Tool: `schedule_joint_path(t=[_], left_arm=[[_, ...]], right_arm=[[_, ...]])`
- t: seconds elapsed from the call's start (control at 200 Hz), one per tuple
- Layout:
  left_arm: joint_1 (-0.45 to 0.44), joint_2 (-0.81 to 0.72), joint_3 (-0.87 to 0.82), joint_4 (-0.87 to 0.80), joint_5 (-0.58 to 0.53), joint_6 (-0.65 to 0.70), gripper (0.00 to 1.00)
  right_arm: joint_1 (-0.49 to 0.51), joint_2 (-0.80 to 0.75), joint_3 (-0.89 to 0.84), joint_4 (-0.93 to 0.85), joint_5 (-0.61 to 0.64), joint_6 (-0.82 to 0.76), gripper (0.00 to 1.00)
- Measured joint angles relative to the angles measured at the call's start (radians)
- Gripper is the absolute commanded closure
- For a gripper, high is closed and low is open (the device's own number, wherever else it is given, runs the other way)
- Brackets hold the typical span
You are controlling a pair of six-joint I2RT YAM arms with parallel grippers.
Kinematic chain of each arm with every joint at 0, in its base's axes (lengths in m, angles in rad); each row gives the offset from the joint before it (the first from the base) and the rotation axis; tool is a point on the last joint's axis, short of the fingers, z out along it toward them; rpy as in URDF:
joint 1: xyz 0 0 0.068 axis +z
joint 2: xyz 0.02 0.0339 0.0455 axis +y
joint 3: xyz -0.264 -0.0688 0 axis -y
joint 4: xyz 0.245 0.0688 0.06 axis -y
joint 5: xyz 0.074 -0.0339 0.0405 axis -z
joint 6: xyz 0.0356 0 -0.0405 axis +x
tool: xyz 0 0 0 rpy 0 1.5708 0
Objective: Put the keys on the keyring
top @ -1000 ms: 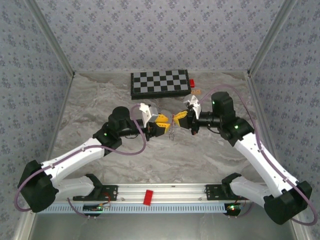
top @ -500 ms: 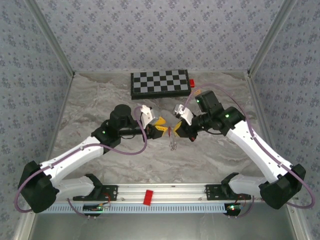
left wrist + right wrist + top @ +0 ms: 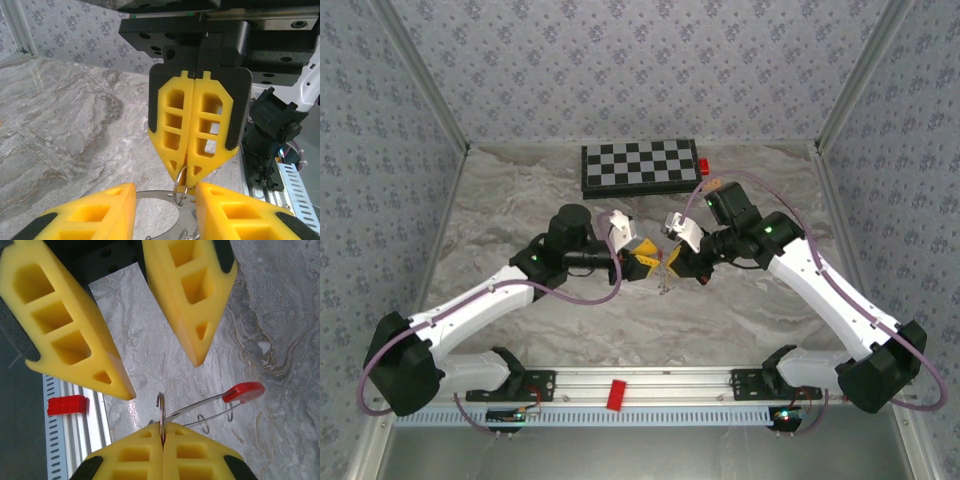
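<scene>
Inward both arms bend, right gripper (image 3: 671, 262) pinching keyring (image 3: 243, 391), facing left gripper (image 3: 653, 265).

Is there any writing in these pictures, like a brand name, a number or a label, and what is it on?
No text can be read here.
chessboard: plain squares, no letters or numbers along its edges.
keyring: its red section is blank.
red block on the front rail: no marking visible.
circuit boards below that rail: any print on them is too small to read.
</scene>
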Motion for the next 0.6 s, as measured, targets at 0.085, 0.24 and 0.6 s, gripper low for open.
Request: schedule_joint_path(t=[0.085,0.24,0.6], left_arm=[[-0.003,0.019,0.013,-0.006,0.011,0.002,0.64],[-0.011,0.048,0.023,-0.009,0.024,0.004,0.65],[-0.016,0.059,0.027,-0.013,0.033,0.013,0.83]], right_arm=[[0.000,0.000,0.000,0.001,0.000,0.000,1.00],[0.000,0.000,0.000,0.001,-0.001,0.000,1.00],[0.001,0.000,0.000,0.003,-0.006,0.000,1.00]])
